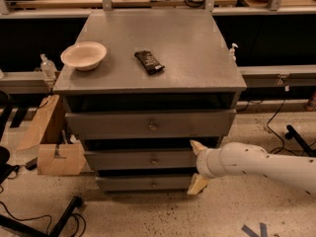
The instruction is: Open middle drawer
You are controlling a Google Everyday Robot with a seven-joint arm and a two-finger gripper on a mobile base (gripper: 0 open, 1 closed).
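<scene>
Cream gripper (198, 166) spread wide, empty, at right end of grey metal middle drawer (123, 160); risk: missing small round knob (154, 161).

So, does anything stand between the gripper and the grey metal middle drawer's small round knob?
Nothing visible does. The open cream gripper is right of the round knob on the grey middle drawer; only bare drawer front lies between.

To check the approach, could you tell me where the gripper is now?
In the camera view, the gripper sits at the right end of the middle drawer, right of its knob, jaws open above and below the front.
</scene>
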